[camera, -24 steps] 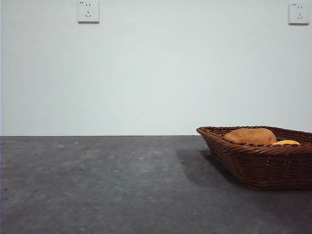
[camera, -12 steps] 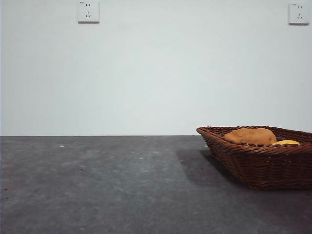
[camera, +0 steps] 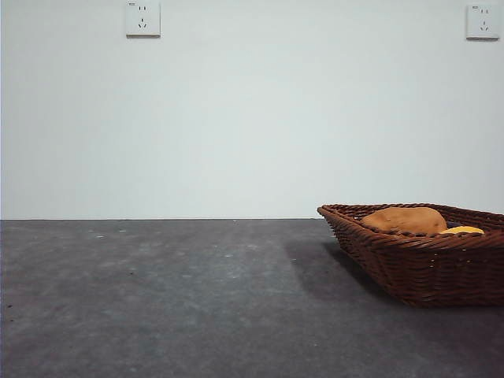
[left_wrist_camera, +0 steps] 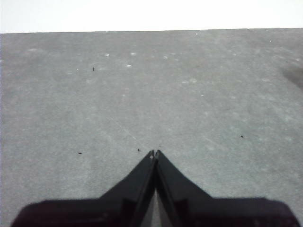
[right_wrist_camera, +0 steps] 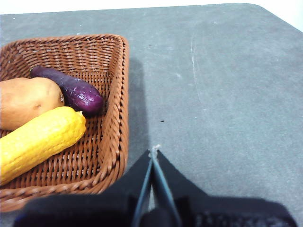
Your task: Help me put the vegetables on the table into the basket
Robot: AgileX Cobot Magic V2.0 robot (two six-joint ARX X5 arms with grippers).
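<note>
Inside the basket (right_wrist_camera: 113, 94) lie the corn (right_wrist_camera: 38, 142), eggplant (right_wrist_camera: 71, 90) and potato (right_wrist_camera: 26, 101). Beside it, the right gripper (right_wrist_camera: 154, 151) hangs closed, empty; the left gripper (left_wrist_camera: 155, 152), likewise closed, is over bare table (left_wrist_camera: 189, 94).

Looks like a bare lab or test room, not a home: a flat dark grey mottled worktop (camera: 157, 299) pushed against a plain white wall (camera: 252, 126), with two white wall sockets (camera: 142, 18) high up, one above each end of the worktop's far edge.
</note>
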